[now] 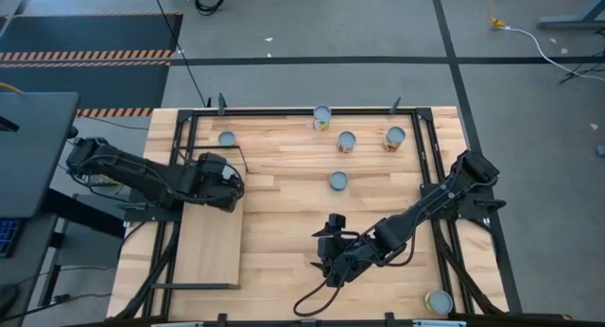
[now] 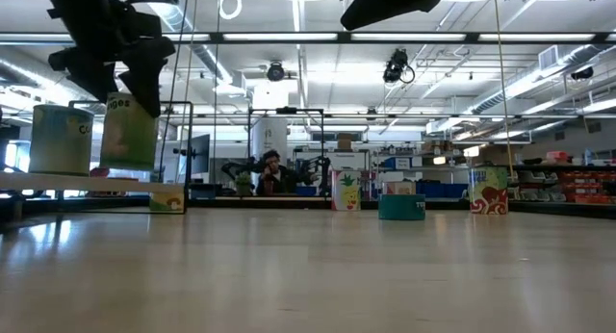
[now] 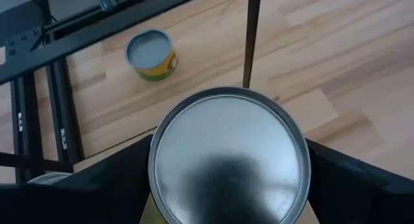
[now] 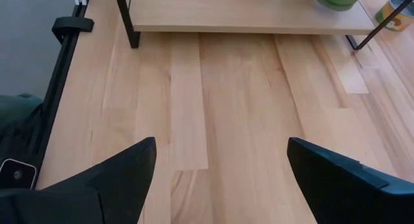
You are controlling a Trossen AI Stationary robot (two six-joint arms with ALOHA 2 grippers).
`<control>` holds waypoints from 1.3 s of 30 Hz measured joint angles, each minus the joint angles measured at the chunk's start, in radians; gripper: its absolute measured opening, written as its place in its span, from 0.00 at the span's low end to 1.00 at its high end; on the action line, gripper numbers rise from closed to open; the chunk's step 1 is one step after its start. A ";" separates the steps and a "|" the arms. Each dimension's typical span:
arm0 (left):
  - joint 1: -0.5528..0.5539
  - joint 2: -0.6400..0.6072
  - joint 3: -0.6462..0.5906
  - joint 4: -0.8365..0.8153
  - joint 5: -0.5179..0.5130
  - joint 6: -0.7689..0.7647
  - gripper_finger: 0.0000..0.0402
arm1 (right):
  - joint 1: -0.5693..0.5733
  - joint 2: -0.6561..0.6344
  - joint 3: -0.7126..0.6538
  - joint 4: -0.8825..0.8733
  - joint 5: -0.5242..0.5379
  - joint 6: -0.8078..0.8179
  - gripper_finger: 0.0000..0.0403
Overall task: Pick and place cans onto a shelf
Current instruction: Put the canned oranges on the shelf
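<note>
Silvery-topped can (image 3: 228, 160) stands on the shelf (image 1: 212, 256) at its far end between the left gripper's (image 1: 223, 183) parted fingers, so placing looks nearly done and lifting clear comes next; the right gripper (image 1: 331, 261) waits open over the table.

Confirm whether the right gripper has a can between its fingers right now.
No: in the right wrist view the right gripper stands open over bare tabletop, with no can between its fingers.
</note>
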 joint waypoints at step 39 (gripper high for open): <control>0.026 0.008 -0.033 0.065 0.029 -0.006 0.84 | 0.093 0.000 0.000 -0.012 -0.019 0.101 0.89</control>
